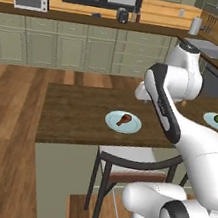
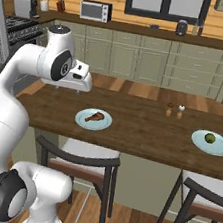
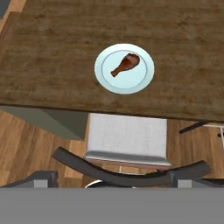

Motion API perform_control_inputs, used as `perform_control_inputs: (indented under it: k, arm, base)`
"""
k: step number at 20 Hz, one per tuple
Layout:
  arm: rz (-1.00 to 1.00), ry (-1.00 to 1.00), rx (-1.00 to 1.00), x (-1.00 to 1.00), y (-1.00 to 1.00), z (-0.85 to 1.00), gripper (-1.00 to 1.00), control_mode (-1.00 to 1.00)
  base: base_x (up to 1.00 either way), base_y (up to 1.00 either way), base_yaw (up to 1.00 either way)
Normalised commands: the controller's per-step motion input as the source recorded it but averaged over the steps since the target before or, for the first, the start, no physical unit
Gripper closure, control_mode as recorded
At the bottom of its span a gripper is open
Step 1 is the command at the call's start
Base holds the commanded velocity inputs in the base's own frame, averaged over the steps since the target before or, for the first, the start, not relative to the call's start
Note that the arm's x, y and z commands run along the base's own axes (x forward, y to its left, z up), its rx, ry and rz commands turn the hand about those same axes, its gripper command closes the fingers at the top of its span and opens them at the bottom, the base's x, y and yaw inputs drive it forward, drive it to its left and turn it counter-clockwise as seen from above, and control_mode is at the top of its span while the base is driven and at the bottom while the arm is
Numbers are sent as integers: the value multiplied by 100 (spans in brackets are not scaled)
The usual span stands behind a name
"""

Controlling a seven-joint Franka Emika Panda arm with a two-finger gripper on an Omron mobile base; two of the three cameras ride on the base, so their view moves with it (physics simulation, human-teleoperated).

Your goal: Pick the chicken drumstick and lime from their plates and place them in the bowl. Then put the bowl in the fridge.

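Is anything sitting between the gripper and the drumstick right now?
Nothing visible. The open gripper looks straight at the chicken drumstick, which lies alone on its plate. The stool sits beside the table, off that path.

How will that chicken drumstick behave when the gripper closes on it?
The chicken drumstick looks rigid, so it probably won't flop. Its taper from thick end to thin bone may let it pivot or slip. Lying flat on the smooth plate, it could slide if nudged.
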Motion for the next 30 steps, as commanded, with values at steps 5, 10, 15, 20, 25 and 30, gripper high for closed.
perform_control_inputs:
  k: [5, 10, 15, 20, 25, 30]
  arm:
    - [0, 0, 0, 0, 0, 0, -100, 100]
    - [-2, 0, 0, 31, 0, -11, -100, -100]
    - [-9, 8, 0, 89, 0, -54, -100, -100]
    - [-11, 10, 0, 100, -3, -68, -100, -100]
    - [-15, 10, 5, 98, -3, -60, -100, -100]
    - [-13, 19, 8, 95, -46, -11, -100, -100]
  base:
    - [78, 0, 0]
    - [19, 0, 0]
    - [0, 0, 0]
    - [0, 0, 0]
    - [0, 0, 0]
    - [0, 0, 0]
